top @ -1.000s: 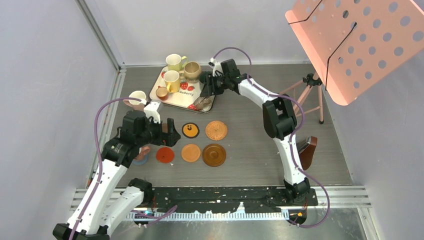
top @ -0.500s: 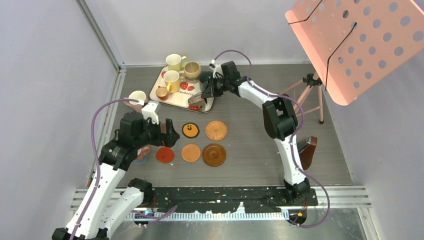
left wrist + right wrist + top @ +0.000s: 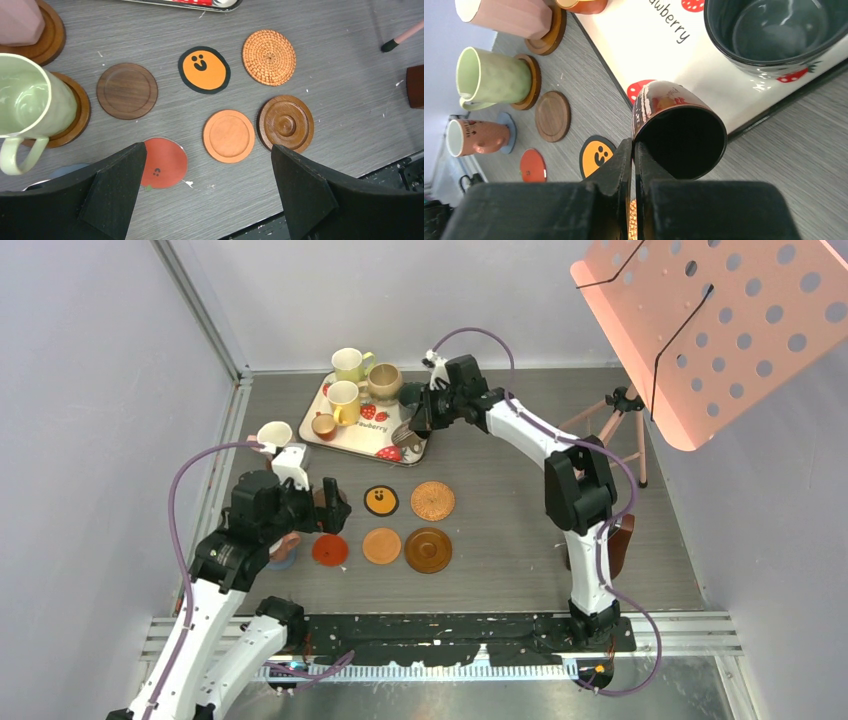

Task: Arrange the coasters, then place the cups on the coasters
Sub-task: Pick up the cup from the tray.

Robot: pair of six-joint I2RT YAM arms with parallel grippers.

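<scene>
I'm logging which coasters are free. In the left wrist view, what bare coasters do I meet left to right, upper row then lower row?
Upper row: dark wooden coaster, black coaster with orange face, woven wicker coaster. Lower row: red coaster, orange coaster, brown ridged wooden coaster.

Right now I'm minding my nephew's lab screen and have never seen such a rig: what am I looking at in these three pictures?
Two white robot arms are bolted at a table's near edge. The wide picture is from a fixed camera above and behind them; the other two are from a camera on each wrist. The left pincer hangs open above loose coasters, among them a woven wicker coaster and a black coaster with an orange face. A pale green mug and a pink mug each stand on a wooden coaster. The right pincer is shut on the rim of a glossy dark mug, tilted at the edge of the white strawberry tray, which holds more mugs.
</scene>
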